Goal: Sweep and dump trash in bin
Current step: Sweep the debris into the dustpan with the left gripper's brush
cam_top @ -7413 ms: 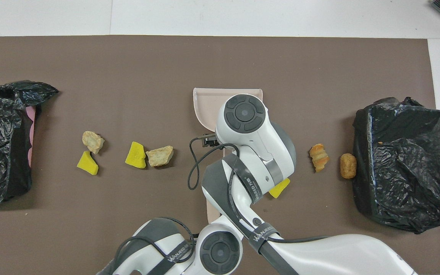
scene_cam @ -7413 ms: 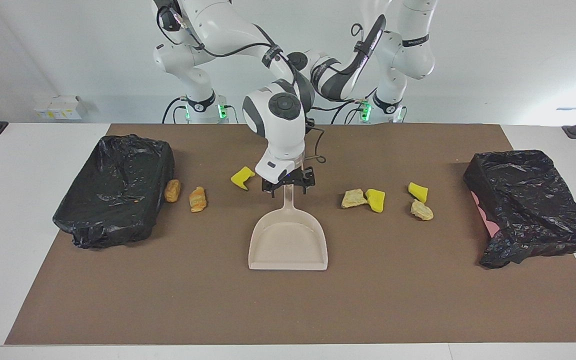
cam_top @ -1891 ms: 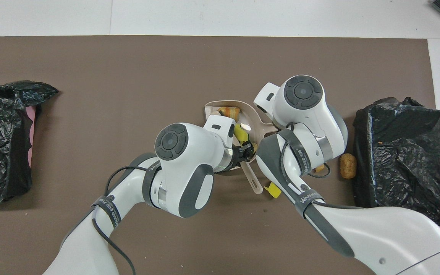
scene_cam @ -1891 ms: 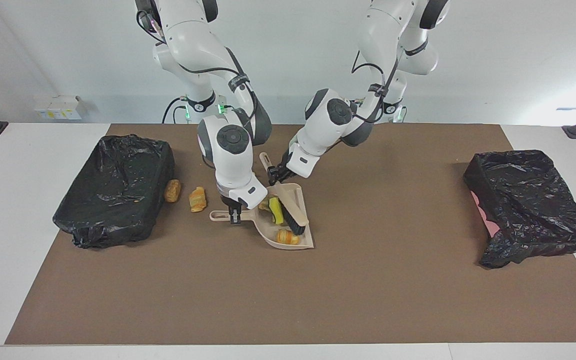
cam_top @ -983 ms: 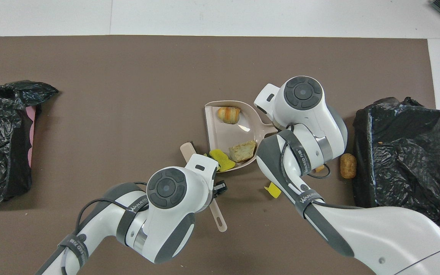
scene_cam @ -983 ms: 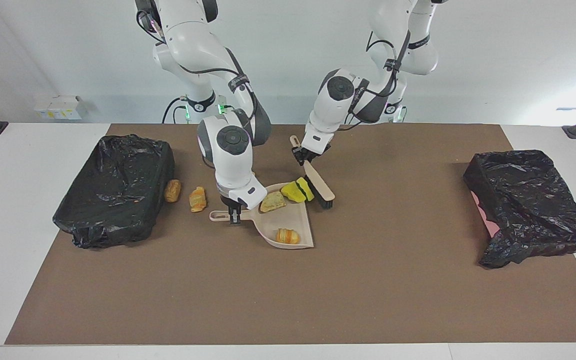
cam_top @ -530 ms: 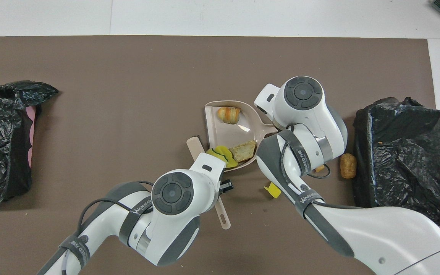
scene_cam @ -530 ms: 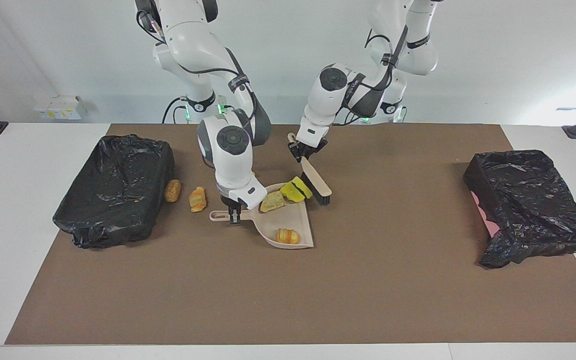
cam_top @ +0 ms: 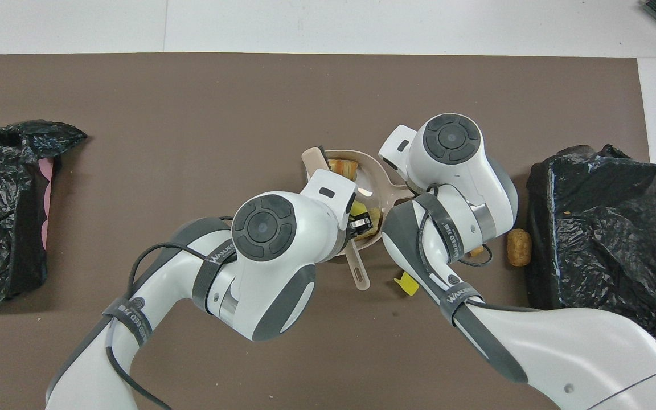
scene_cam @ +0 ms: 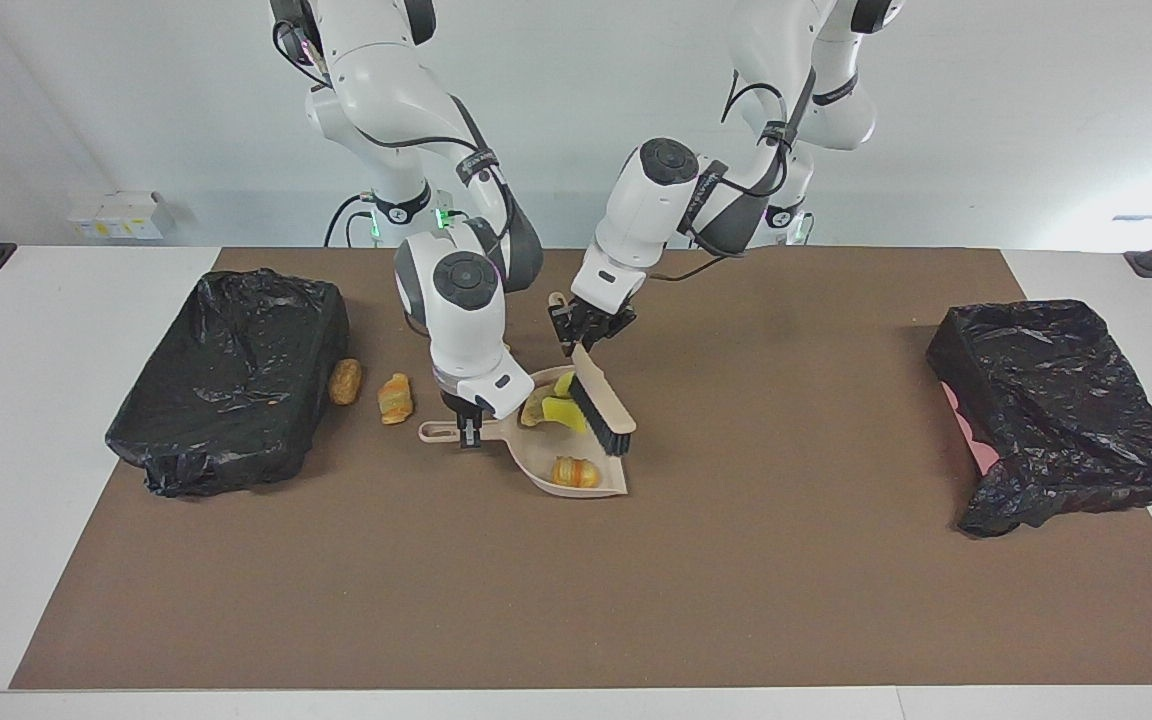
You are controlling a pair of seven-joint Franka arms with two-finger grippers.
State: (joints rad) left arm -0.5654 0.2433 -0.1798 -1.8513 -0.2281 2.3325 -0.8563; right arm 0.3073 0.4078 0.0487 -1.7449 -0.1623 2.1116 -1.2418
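Trash is found mostly inside the beige dustpan at the mat's centre: yellow wedges and a pale lump at its 12 o'clock end nearer the robots, an orange-brown piece at its 6 o'clock lip in the facing view. The dustpan handle is clamped by the right gripper. The brush is held by its handle in the closed left gripper, bristles set over the pan against the yellow wedges. Two orange-brown pieces are noted on the mat at 9 o'clock of the pan, one touching the black-lined bin. A second black-lined bin stands at the left arm's end.
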